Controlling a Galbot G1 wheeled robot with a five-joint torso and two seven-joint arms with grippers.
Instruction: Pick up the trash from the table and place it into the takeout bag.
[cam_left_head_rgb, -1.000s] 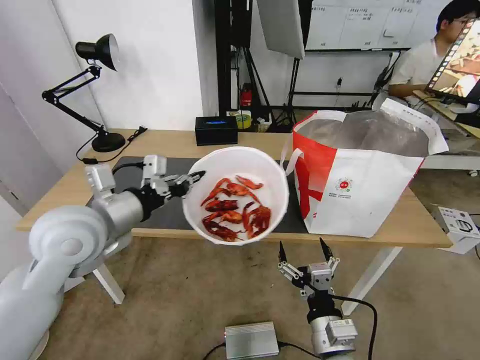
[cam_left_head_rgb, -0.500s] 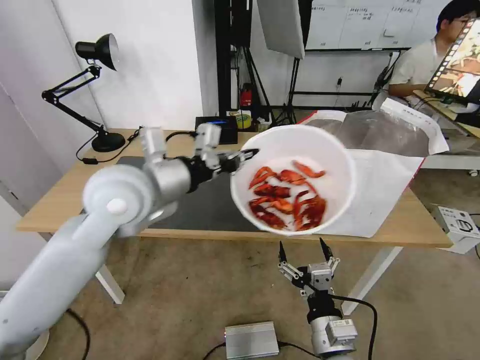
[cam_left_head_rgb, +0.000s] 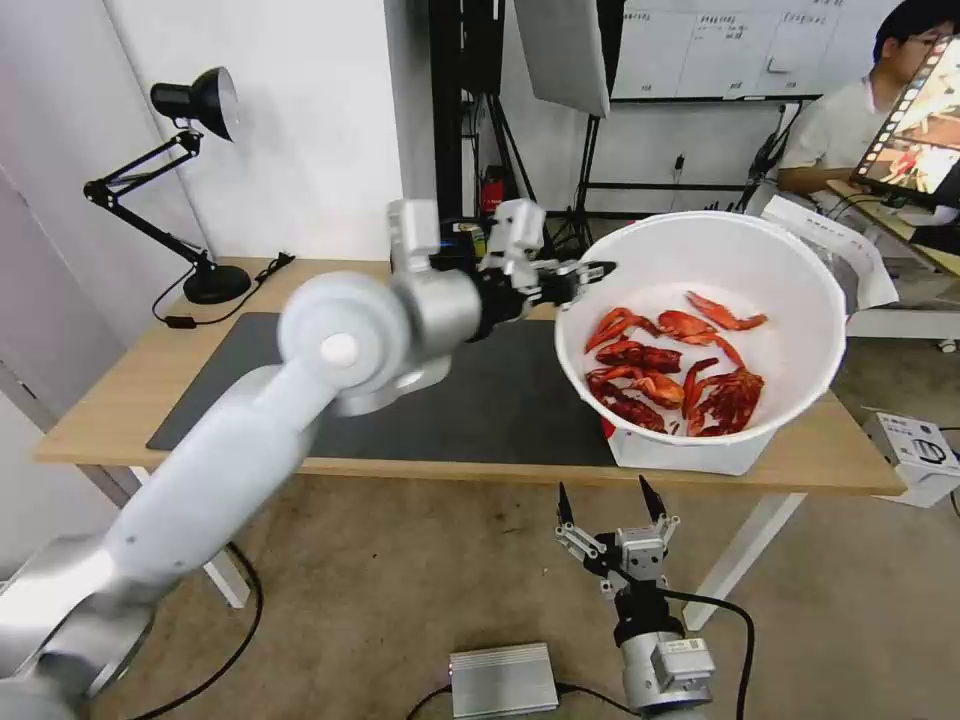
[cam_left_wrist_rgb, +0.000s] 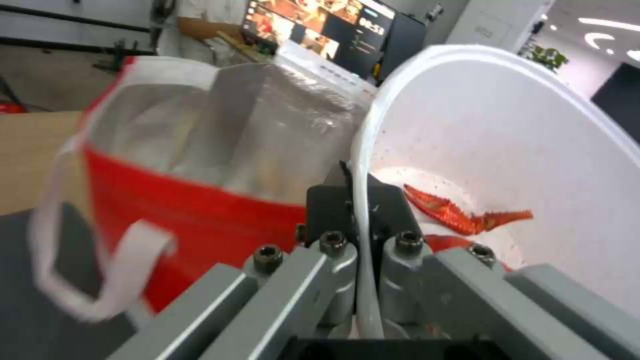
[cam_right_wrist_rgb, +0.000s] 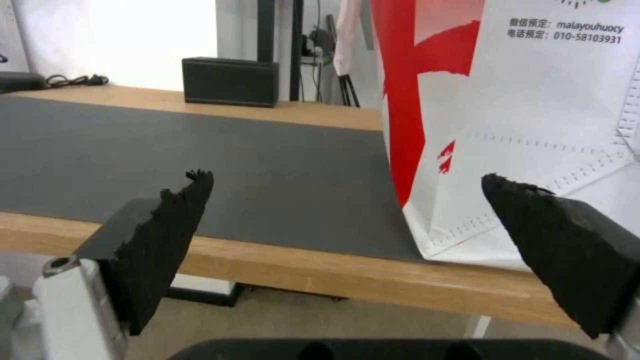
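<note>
My left gripper (cam_left_head_rgb: 590, 272) is shut on the rim of the trash, a white round bowl (cam_left_head_rgb: 780, 270) of red crayfish shells (cam_left_head_rgb: 670, 375), and holds it in the air in front of the takeout bag (cam_left_head_rgb: 690, 452), hiding most of the bag. The left wrist view shows the fingers (cam_left_wrist_rgb: 330, 200) clamped on the bowl's rim (cam_left_wrist_rgb: 363, 165), with the takeout bag's foil-lined opening (cam_left_wrist_rgb: 253, 125) just beyond. My right gripper (cam_left_head_rgb: 610, 505) hangs open in front of the table's front edge (cam_left_head_rgb: 450, 470), and its view faces the bag's white-and-red side (cam_right_wrist_rgb: 533, 115).
A black desk lamp (cam_left_head_rgb: 190, 180) stands at the table's back left. A black rectangular box (cam_right_wrist_rgb: 230, 81) sits at the back edge. The dark grey mat (cam_left_head_rgb: 470, 400) lies bare. A grey box (cam_left_head_rgb: 502, 680) lies on the floor.
The left arm has swung the bowl of shells rightward and upward, from over the mat's front edge to in front of the takeout bag. The right arm has not moved.
</note>
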